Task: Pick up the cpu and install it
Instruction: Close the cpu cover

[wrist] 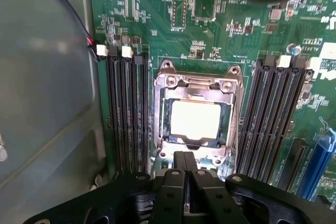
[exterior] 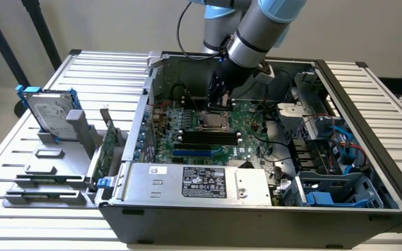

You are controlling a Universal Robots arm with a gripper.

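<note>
Plainly, gripper [wrist: 184,157] closed tight, empty — just over the seated cpu [wrist: 196,119].

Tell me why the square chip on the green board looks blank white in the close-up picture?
Wrist view: the cpu throws light back off its metal top as white glare; the black tool shows none. Exterior view: the same cpu looks dull grey, shaded under the arm inside the case.

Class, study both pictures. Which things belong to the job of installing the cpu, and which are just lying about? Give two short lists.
Belongs to the job:
cpu, lying in the socket
claw, shut, close above the socket
motherboard

Just lying about:
hard drive with blue rails
expansion card
power supply
memory slots
</note>
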